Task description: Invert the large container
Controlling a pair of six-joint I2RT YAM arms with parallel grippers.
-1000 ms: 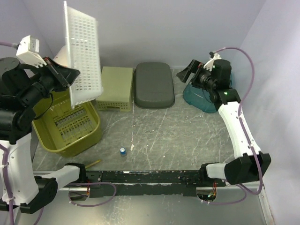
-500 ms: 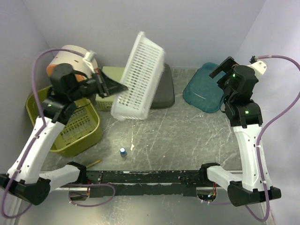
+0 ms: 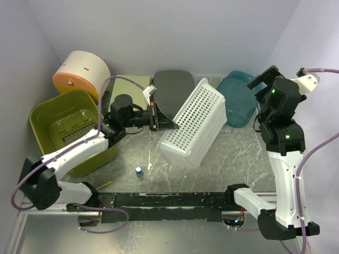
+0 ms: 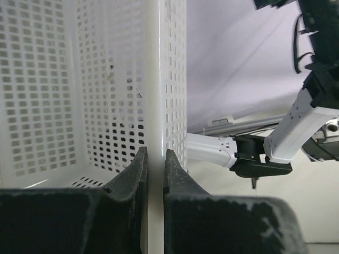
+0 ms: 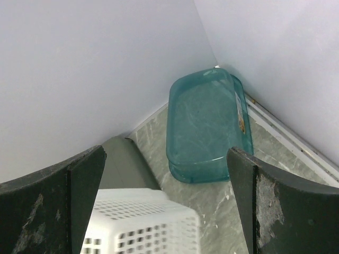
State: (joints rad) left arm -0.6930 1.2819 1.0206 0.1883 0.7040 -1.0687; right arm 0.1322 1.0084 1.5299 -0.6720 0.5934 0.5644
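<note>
White basket (image 3: 195, 123): rim clenched in left fingers (image 4: 132, 174), tilted steeply, perforated side wall uppermost, just in front of grey lid (image 3: 172, 90), low edge near worktop (image 3: 238, 159). Flip judged mostly done; lowering flat and release remain. Idle right fingers (image 5: 79, 177): spread, empty.

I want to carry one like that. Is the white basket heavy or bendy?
Probably light: the basket is mostly holes, and the left tool grips it by one rim alone. Likely stiff, since its walls look straight while tilted. It may swing or slip, pinched at just that thin edge.
</note>
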